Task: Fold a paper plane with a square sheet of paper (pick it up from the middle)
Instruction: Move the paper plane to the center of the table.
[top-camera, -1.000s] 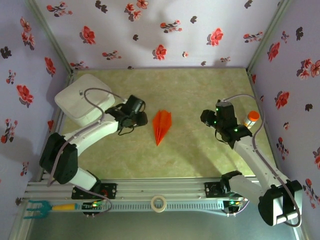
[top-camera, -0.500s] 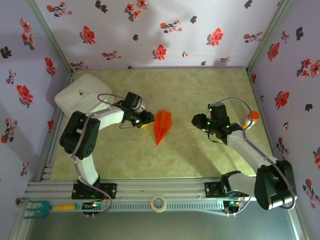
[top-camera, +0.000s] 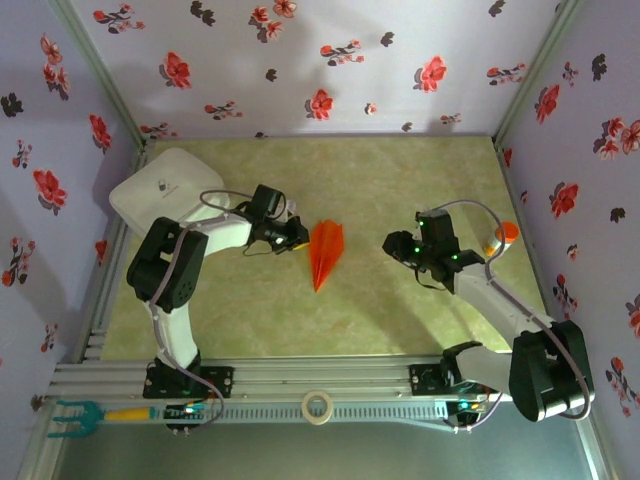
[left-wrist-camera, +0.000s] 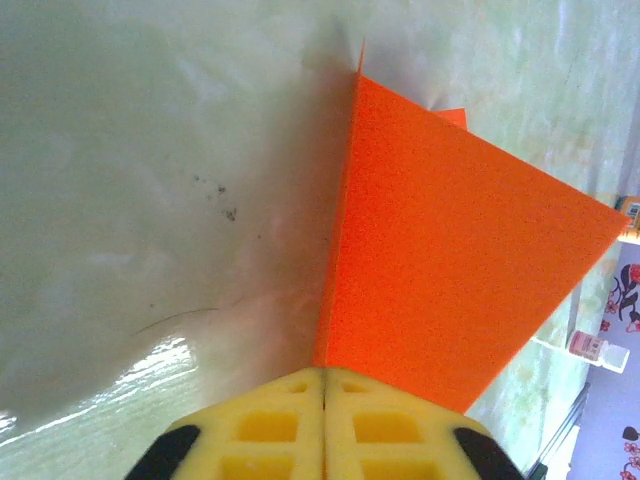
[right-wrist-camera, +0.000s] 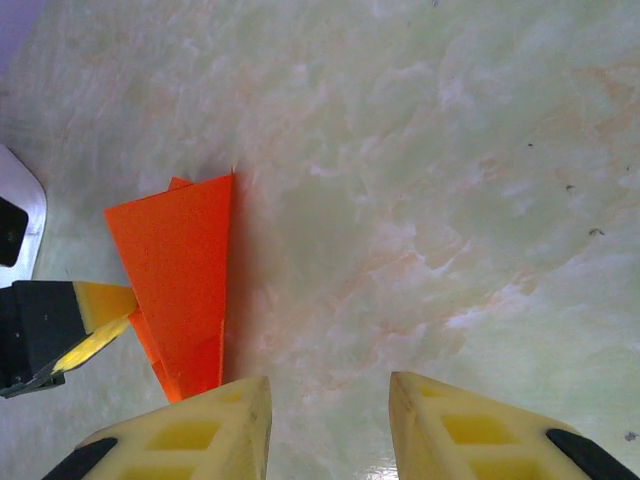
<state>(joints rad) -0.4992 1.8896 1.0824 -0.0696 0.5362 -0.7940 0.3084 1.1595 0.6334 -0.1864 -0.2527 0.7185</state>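
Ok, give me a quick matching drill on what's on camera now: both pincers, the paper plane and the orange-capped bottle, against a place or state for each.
Things:
1. left pincer
2. right pincer
3. paper plane
4. orange-capped bottle

Places or states:
A. open, over bare table
B. lying mid-table, nose toward the near edge
C. shut, tips at the plane's left edge
D. near the table's right edge, beside the right arm

Pairs: 1-C, 2-A, 3-B, 4-D
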